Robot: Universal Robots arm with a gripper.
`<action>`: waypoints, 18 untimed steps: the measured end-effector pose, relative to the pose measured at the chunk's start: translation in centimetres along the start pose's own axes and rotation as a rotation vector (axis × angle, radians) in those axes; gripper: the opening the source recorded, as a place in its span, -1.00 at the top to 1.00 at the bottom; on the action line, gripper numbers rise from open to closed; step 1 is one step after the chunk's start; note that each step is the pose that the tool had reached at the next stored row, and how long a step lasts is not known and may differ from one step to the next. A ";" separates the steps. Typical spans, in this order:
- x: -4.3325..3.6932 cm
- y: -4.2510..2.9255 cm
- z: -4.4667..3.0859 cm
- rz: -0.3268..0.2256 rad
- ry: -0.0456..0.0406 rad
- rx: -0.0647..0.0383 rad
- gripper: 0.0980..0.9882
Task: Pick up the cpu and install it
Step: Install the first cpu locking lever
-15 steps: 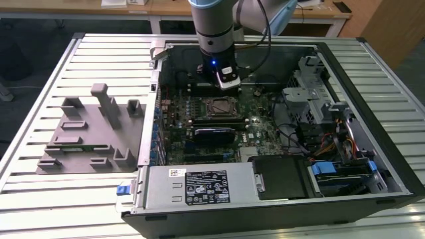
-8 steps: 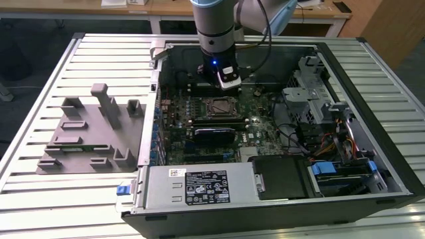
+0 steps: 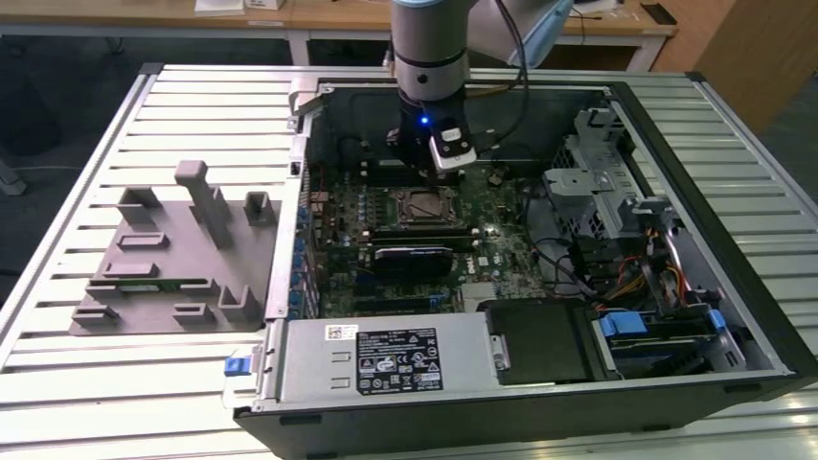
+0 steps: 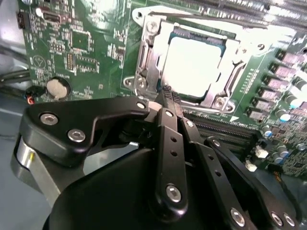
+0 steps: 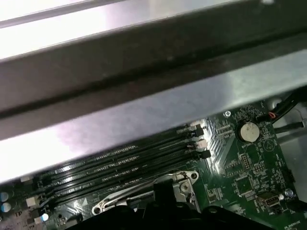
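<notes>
The cpu (image 4: 196,64) lies flat in the motherboard socket (image 4: 144,62), its silvery-white top plate framed by the socket's metal bracket. In the exterior view the cpu (image 3: 422,205) shows at the middle of the green board inside the open computer case. My gripper (image 4: 168,92) hovers just above the socket's back edge, apart from the chip. Its black fingers (image 4: 169,139) are pressed together and shut, with nothing between them. The arm's wrist (image 3: 428,115) hangs over the back of the board.
A grey plastic fixture tray (image 3: 167,259) lies on the slatted table at the exterior view's left. Within the case are a power supply (image 3: 383,359), a drive cage (image 3: 639,220), memory slots (image 5: 120,163) and a coin battery (image 5: 247,130). The case's metal wall (image 5: 144,110) passes close by.
</notes>
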State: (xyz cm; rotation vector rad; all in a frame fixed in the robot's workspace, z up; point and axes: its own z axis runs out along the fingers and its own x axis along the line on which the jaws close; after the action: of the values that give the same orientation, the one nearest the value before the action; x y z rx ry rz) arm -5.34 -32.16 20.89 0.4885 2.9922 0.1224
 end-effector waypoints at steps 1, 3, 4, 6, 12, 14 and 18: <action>-0.11 0.02 0.02 0.000 0.0019 0.007 0.98; -0.31 0.06 0.05 -0.001 0.0055 0.021 0.98; -0.42 0.08 0.07 -0.002 0.0071 0.028 0.98; -0.63 0.11 0.10 -0.003 0.0105 0.042 0.98; -1.22 0.06 0.15 -0.006 0.0129 0.076 0.98; -1.42 -0.03 0.15 -0.006 0.0126 0.083 0.98; -1.79 -0.15 0.19 -0.008 0.0126 0.098 0.98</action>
State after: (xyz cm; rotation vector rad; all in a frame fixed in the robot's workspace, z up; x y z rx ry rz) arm -3.68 -32.86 20.85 0.4879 3.0230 -0.0216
